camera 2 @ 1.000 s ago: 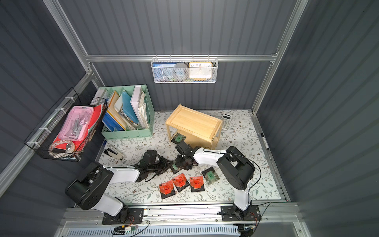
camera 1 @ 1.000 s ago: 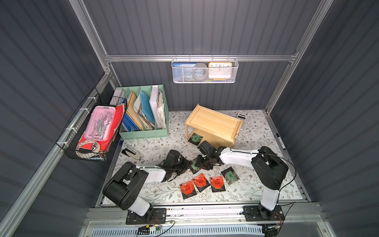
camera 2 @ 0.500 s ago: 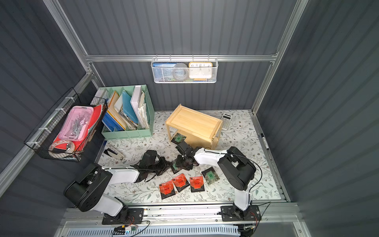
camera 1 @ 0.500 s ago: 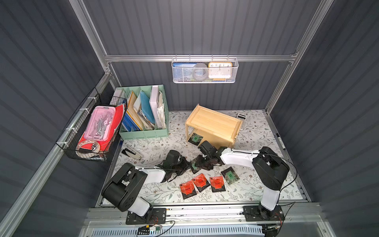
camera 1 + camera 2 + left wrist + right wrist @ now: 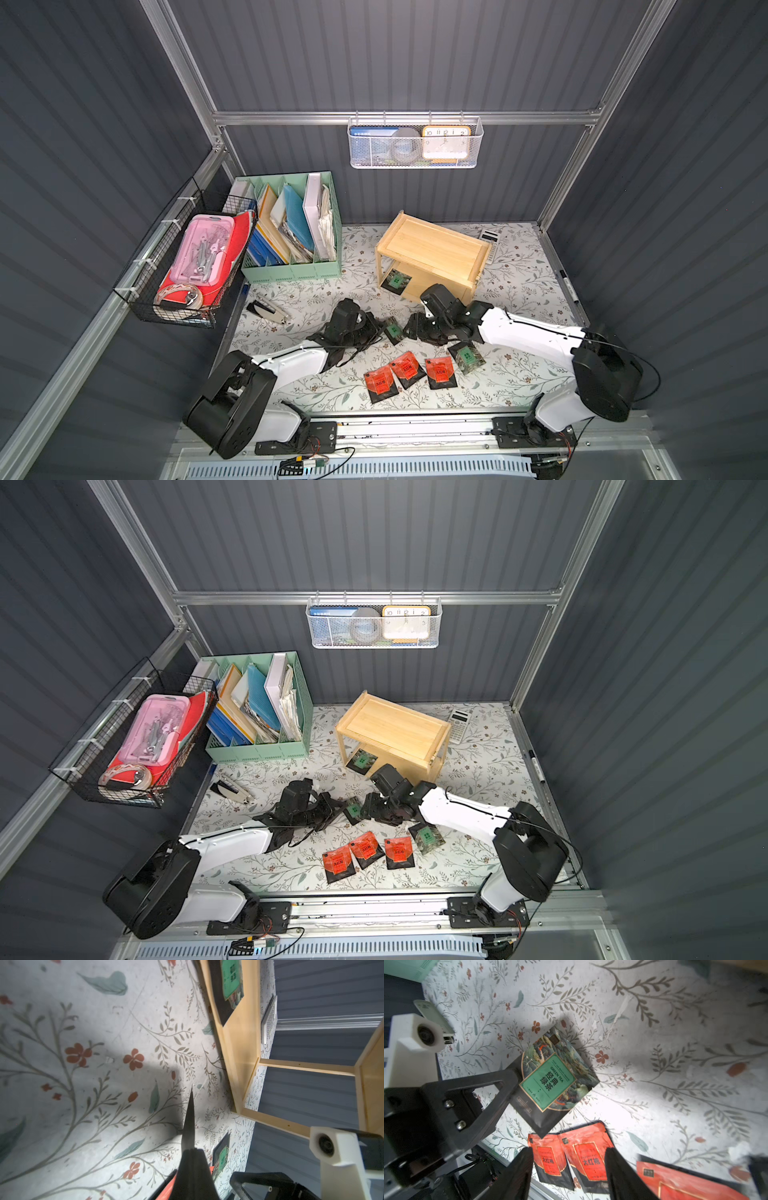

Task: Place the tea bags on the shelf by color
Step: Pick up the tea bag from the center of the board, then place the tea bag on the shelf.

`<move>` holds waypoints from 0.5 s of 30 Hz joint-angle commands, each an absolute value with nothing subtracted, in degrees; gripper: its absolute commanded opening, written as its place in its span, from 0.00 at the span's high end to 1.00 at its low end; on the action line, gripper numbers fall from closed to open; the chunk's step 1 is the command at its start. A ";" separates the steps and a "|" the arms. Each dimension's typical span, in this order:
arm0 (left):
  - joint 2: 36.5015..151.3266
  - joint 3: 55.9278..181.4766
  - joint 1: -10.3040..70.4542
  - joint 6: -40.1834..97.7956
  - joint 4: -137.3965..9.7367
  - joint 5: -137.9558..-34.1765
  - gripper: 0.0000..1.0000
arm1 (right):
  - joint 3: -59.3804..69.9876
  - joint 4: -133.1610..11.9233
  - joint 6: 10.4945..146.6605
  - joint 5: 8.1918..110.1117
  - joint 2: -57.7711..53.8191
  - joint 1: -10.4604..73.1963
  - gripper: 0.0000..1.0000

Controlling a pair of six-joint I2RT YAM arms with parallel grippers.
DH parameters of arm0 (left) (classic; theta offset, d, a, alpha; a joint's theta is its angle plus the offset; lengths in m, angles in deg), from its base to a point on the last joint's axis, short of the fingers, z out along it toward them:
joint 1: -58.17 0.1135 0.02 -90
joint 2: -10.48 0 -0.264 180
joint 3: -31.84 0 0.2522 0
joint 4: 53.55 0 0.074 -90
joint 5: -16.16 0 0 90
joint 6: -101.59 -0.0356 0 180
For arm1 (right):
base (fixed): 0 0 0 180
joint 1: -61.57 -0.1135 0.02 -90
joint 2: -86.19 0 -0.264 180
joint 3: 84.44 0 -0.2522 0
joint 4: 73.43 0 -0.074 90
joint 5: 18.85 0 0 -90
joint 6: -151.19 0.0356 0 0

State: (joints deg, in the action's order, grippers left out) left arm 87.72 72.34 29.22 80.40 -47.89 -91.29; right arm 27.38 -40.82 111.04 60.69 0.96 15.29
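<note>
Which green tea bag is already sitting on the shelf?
The green tea bag on the wooden shelf's bottom board. The left gripper pinches another, and the third lies on the flowery mat.

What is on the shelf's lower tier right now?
One green tea bag lies at the open front of the lower tier of the shelf. Its top covers the back of that tier in both top views.
</note>
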 commanded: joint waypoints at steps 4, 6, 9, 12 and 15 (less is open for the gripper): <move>85.72 74.77 28.99 78.84 -48.17 -89.71 1.00 | 29.83 -36.18 107.86 64.18 10.02 14.99 0.35; 85.80 74.91 28.99 79.29 -46.93 -89.94 1.00 | 29.85 -34.58 106.90 65.30 12.78 14.98 0.34; 86.00 75.30 29.00 80.00 -45.57 -89.87 1.00 | 29.84 -31.35 105.68 67.92 16.33 14.99 0.34; 86.51 75.90 29.04 80.62 -44.11 -89.58 1.00 | 30.43 -28.97 105.40 70.69 21.65 15.08 0.33; 87.60 76.83 28.91 81.44 -42.54 -89.02 1.00 | 31.62 -28.57 104.50 72.72 25.54 15.08 0.32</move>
